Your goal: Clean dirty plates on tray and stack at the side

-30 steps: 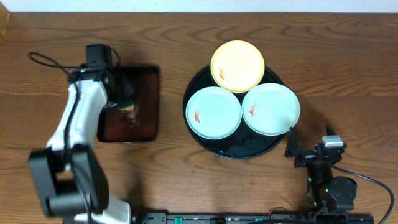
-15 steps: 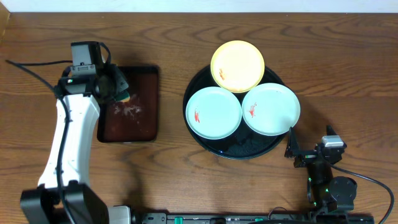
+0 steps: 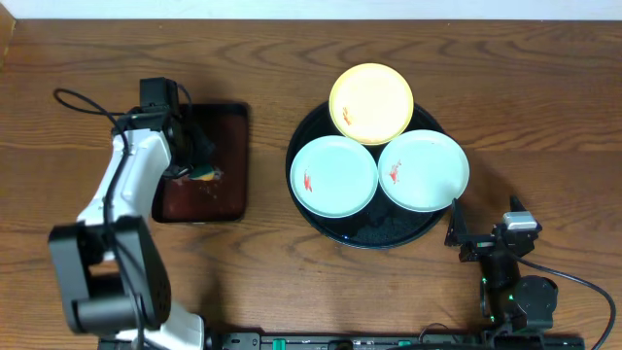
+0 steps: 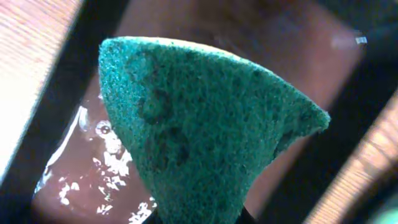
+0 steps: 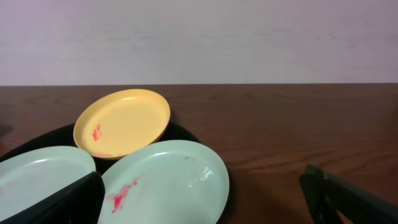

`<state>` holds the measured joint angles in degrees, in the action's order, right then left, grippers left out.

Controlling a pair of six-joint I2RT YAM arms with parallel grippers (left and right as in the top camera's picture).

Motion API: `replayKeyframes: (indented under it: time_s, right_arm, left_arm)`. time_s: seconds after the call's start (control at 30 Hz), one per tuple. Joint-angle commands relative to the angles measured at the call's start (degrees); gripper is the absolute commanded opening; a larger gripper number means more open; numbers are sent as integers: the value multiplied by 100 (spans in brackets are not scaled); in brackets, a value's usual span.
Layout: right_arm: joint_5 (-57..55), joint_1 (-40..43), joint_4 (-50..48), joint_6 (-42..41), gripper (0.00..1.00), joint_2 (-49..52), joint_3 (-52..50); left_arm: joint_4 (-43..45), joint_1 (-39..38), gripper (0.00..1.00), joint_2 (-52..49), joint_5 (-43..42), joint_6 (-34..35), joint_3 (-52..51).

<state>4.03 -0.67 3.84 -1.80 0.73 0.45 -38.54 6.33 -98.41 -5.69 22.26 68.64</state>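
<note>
Three plates lie on the round black tray [image 3: 321,219]: a pale yellow plate [image 3: 371,102] at the back, a pale blue plate [image 3: 333,175] front left and another pale blue plate [image 3: 423,170] front right. Each bears a small red smear. My left gripper [image 3: 199,165] is shut on a green sponge [image 4: 205,130] over the reddish-brown rectangular tray [image 3: 224,190]. My right gripper [image 3: 486,233] is open and empty near the table's front, right of the black tray; its view shows the yellow plate [image 5: 121,121] and right blue plate [image 5: 165,183].
The reddish-brown tray [image 4: 87,174] holds wet foam patches under the sponge. Cables trail from the left arm at the far left. Bare wooden table [image 3: 525,107] lies right of the black tray.
My left gripper with the sponge has moved back and forth over the reddish-brown tray. The right arm and the plates have not moved.
</note>
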Motion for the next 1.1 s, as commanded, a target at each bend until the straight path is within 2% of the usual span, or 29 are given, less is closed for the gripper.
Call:
replayKeyframes:
  time_s: [0.0,0.2,0.43,0.6,0.73,0.93,1.07]
  right_arm:
    - [-13,-46,24,105,99,-20,-9]
    - [-13,-46,24,103,99,-20,-9]
    - [-13,-46,24,105,99,-20,-9]
    - [-13,-46,24,105,99,-20,-9]
    - [-13,-46,24,103,99,-20,-9]
    - [-13,-46,24,105,99,-20,-9]
    - [-13,-46,24,103,99,-20,-9]
  left_arm:
    - [-11,13,8,839,-164,-17,136]
    - [48,9,7,1276,57,-17,70]
    - [763,9,7,382,225,-13,-533]
    - [780,9,7,-11,-175,-15,-527]
    - [741,9,7,402,-601,-17,-378]
    - [758,9,7,1587,-673,-24,-330]
    - [804,9,7,1845,-601,-420,-389]
